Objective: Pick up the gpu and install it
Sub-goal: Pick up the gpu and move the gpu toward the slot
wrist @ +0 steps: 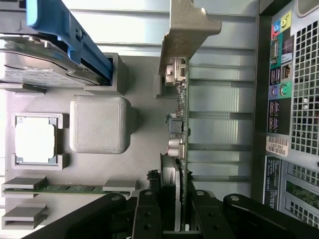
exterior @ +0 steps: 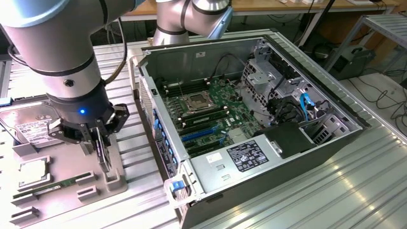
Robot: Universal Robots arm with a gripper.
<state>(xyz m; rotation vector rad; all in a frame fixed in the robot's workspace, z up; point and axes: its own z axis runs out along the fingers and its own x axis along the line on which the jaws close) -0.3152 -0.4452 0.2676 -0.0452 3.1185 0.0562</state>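
Note:
The gpu [wrist: 182, 104] stands on edge between my fingers, showing the thin green board edge and its silver end bracket [wrist: 187, 25]. My gripper [wrist: 178, 201] is shut on the card's rear part. In the exterior view the gripper [exterior: 96, 138] hangs over the grey parts tray [exterior: 70, 167] at the left, and the gpu [exterior: 104, 160] points down from it toward the tray's slotted holders. Whether the card still rests in a holder I cannot tell. The open computer case [exterior: 254, 119] lies to the exterior view's right, with the motherboard and its blue expansion slots [exterior: 200, 133] exposed.
On the tray lie a silver hard drive [exterior: 28, 126], a processor [wrist: 35, 139] in its nest and a narrow green memory stick [wrist: 70, 188]. A grey block [wrist: 99, 123] stands beside the card. The case's rear panel [wrist: 289, 99] is close by. The ribbed metal table [exterior: 330, 191] surrounds everything.

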